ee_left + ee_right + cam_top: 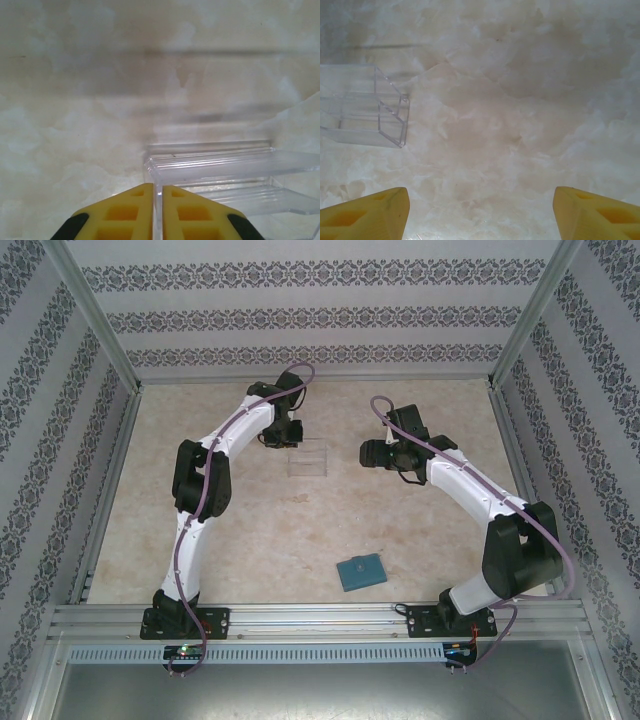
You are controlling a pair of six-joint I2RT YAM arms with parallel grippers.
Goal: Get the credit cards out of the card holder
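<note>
The card holder [360, 571], a small teal-blue wallet, lies flat on the table near the front, between the two arm bases. The credit cards are hidden from view. My left gripper [287, 436] [157, 188] is far from it at the back of the table. Its yellow fingers [131, 210] are pressed almost together with the thin wall of a clear plastic tray [225, 170] [308, 459] between them. My right gripper [376, 453] [480, 195] hangs open to the right of that tray, over bare table, with nothing between its fingers [375, 212].
The clear plastic tray [365, 105] stands at the back middle of the marbled beige table [260, 530] and looks empty. Aluminium rails and patterned walls [60, 440] enclose the table on three sides.
</note>
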